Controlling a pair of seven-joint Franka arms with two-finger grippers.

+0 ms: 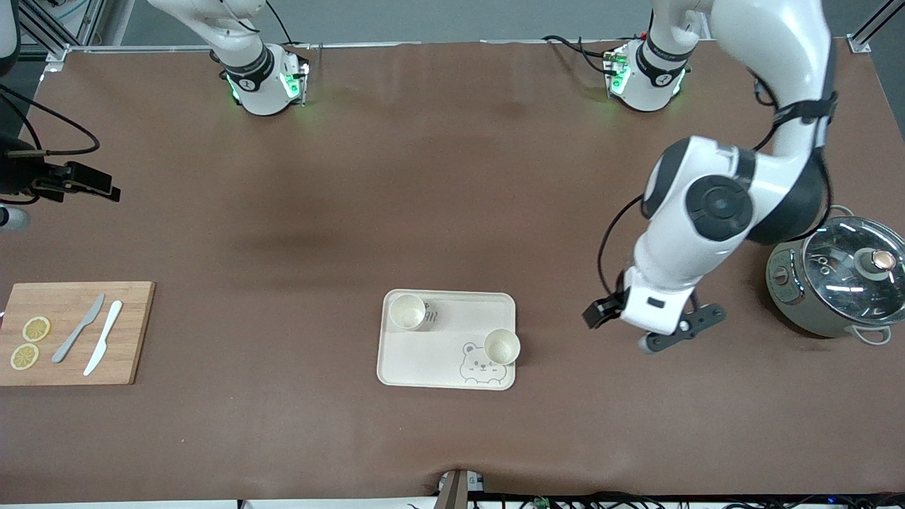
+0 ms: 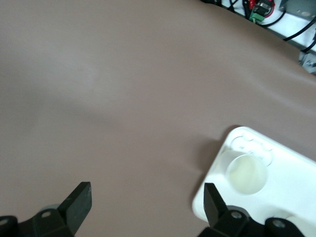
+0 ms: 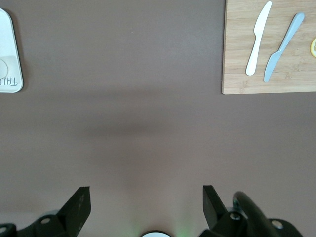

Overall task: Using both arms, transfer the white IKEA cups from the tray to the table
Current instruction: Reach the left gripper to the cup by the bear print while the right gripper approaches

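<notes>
Two white IKEA cups stand upright on the cream bear-print tray (image 1: 438, 353). One cup (image 1: 407, 312) is in the tray's corner farther from the front camera, toward the right arm's end. The other cup (image 1: 502, 346) is at the tray's edge toward the left arm's end, by the bear print, and shows in the left wrist view (image 2: 245, 173). My left gripper (image 1: 647, 329) (image 2: 146, 197) is open and empty over bare table beside the tray. My right gripper (image 1: 99, 185) (image 3: 145, 202) is open and empty, up over the table's right-arm end.
A wooden cutting board (image 1: 71, 332) with two lemon slices (image 1: 30, 343), a grey knife (image 1: 78, 329) and a white knife (image 1: 103, 338) lies at the right arm's end. A pot with a glass lid (image 1: 841, 283) stands at the left arm's end, close to the left arm.
</notes>
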